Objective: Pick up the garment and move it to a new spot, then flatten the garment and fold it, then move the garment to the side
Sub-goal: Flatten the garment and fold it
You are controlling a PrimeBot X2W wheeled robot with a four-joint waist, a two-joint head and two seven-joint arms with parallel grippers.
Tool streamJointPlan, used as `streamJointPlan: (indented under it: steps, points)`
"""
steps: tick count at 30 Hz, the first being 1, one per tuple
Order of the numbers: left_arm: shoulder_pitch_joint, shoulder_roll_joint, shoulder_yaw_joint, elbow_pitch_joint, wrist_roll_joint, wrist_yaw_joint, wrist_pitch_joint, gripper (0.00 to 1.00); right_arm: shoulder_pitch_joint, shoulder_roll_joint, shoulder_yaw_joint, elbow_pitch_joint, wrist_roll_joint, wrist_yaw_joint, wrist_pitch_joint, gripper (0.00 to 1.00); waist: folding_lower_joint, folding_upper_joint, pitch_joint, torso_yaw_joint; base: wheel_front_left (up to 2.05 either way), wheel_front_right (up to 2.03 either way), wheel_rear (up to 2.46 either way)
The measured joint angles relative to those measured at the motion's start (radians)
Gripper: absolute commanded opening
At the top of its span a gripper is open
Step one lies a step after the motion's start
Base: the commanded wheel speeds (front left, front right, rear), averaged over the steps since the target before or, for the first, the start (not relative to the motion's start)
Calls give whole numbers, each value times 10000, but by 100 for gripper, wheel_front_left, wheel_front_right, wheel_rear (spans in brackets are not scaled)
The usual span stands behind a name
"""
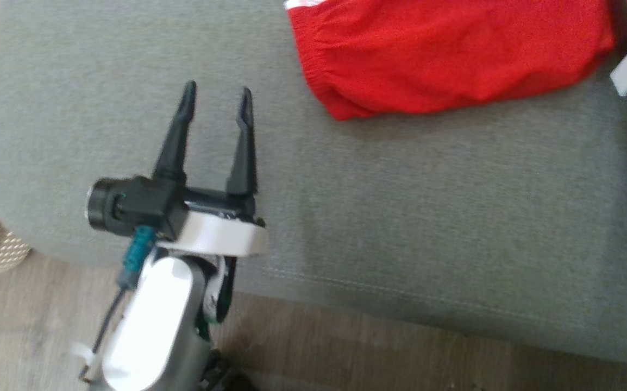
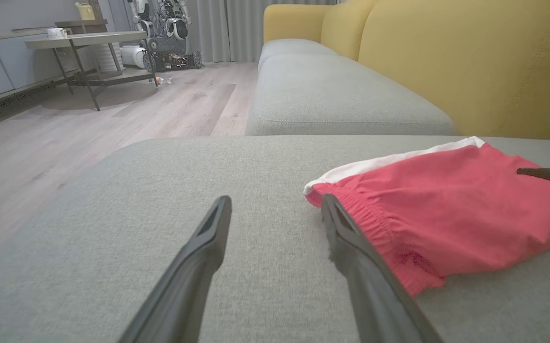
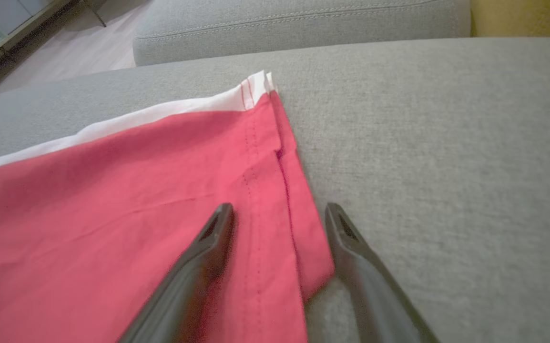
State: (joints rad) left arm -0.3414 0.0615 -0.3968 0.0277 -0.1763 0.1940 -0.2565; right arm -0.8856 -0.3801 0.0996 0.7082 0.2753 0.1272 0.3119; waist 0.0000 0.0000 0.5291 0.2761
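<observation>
Red garment (image 1: 455, 54) with white trim lies folded flat on the grey cushion (image 1: 346, 217); elastic waistband gathered.

Left gripper (image 1: 217, 91) and right gripper (image 3: 280, 209) both stand with jaws spread wide.

1. A grey sofa cushion (image 1: 400, 217) carries the load, its front edge above a wooden floor (image 1: 373, 358).
2. A red garment (image 1: 444, 54) with white trim lies folded flat toward the cushion's back edge.
</observation>
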Motion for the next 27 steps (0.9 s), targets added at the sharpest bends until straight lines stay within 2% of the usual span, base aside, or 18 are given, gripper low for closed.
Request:
streamJointPlan:
  steps: [5, 8, 9, 10, 11, 12, 22, 27]
  points:
    - [381, -123, -280, -232, 385, 10, 0, 100, -686, -477, -242, 1087, -675, 0, -341, 100, 0, 0, -30, 571, 0, 0, 0]
    - [543, -142, -445, -278, 539, 59, 0, 100, -967, -497, -401, 1768, -892, 0, -430, 100, 0, 0, -83, 781, 0, 0, 0]
    - [592, -150, -468, -282, 550, 90, 0, 100, -1015, -497, -412, 1946, -940, 0, -433, 94, 0, 0, -119, 818, 0, 0, 0]
    - [643, -159, -472, -291, 583, 117, 0, 100, -1060, -497, -412, 2098, -945, 0, -451, 56, 0, 0, -159, 843, 0, 0, 0]
    - [697, -163, -474, -305, 606, 171, 0, 100, -1108, -491, -401, 2261, -941, 0, -464, 33, 0, 0, -198, 855, 0, 0, 0]
    - [742, -165, -474, -305, 606, 178, 0, 100, -1150, -483, -376, 2383, -926, 0, -520, 0, 0, 0, -236, 855, 0, 0, 0]
    - [900, -176, -410, -280, 970, 165, 0, 100, -1167, -242, -343, 3135, -451, 2, -1745, 0, 0, 0, -728, 234, 0, 0, 0]
    - [1156, -171, -418, -230, 1172, 65, 0, 100, -1159, -612, -472, 3329, -476, 2, -2061, 0, 0, 0, -1118, -231, 0, 0, 0]
